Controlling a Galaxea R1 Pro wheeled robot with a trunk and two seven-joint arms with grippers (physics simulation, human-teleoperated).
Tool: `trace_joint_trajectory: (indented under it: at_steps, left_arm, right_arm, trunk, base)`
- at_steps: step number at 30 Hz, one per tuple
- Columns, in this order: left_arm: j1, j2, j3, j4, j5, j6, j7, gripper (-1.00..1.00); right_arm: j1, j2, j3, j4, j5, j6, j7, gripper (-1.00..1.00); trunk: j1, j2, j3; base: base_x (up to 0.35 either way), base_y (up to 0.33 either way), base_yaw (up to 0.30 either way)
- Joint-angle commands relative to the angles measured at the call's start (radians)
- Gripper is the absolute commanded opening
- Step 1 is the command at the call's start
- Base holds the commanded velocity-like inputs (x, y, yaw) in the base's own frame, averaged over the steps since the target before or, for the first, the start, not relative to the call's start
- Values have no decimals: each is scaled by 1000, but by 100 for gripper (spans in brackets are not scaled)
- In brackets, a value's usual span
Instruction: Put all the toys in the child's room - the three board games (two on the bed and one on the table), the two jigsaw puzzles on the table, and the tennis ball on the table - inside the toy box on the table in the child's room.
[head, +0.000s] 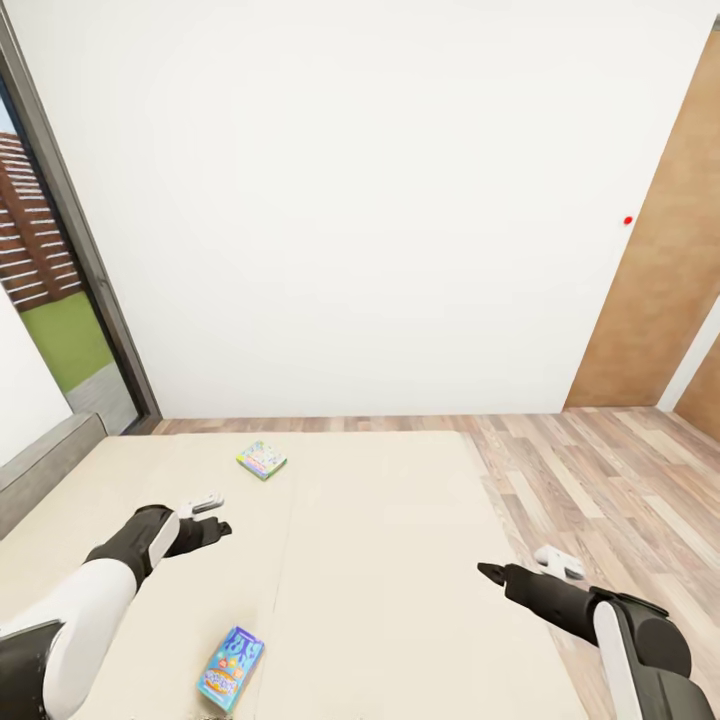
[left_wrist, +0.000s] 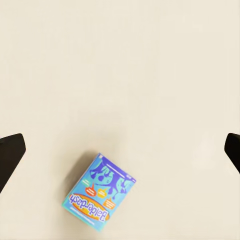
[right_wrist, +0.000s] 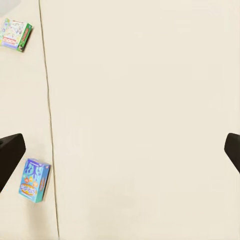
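Wall: a plain white wall (head: 380, 200) fills the far side, meeting the floor just past the bed's far edge; a small red dot (head: 628, 220) sits on it near the right.
Window: a dark-framed glass pane (head: 60, 300) runs along the far left, with grass and a slatted fence outside.
Bed: the bed (head: 370, 560) spreads under both my arms, two cream pads with a seam running near to far between them; its right edge drops to the floor and its far edge stops short of the wall. Most of its surface is bare.
Floor: wood planks (head: 600, 480) lie open to the right of the bed and in a narrow strip along the wall.
Door: a brown panel (head: 660, 270) stands at the far right.
My left arm: reaches over the left pad, my left gripper (head: 208, 515) above the mattress, close to the blue board game. In the left wrist view its jaws stand wide apart at the two sides of the picture, holding nothing.
My right arm: my right gripper (head: 520, 572) hangs near the bed's right edge. Its jaws are also spread wide and hold nothing.
Blue board game (head: 231, 668): flat on the left pad, near me, just left of the seam, lying at a slight angle.
Pale green board game (head: 262, 460): flat on the left pad, close to the far edge of the bed, also just left of the seam.
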Motion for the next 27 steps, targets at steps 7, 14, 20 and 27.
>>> trace_joint_trajectory:
  at_steps: [7,14,20,27]
  left_arm:
    - [-1,-2,3,34,-3,-25,-3,100]
    - [-1,-3,2,38,-3,-31,-3,100]
    - [-1,-4,2,40,-4,-43,-3,100]
    - [-1,-4,2,40,-4,-46,-5,100]
  right_arm:
    - [2,-25,-11,-7,-24,6,163,100]
    - [7,-73,-37,-2,-26,6,347,100]
    - [8,-80,-54,3,-24,6,396,100]
    - [8,-81,-56,3,-27,6,407,100]
  trunk:
    - [1,-2,-13]
    - [1,-2,-24]
    - [1,-2,-28]
    - [1,-2,-28]
  base:
    - [0,0,0]
    - [0,0,0]
    - [0,0,0]
    - [0,0,0]
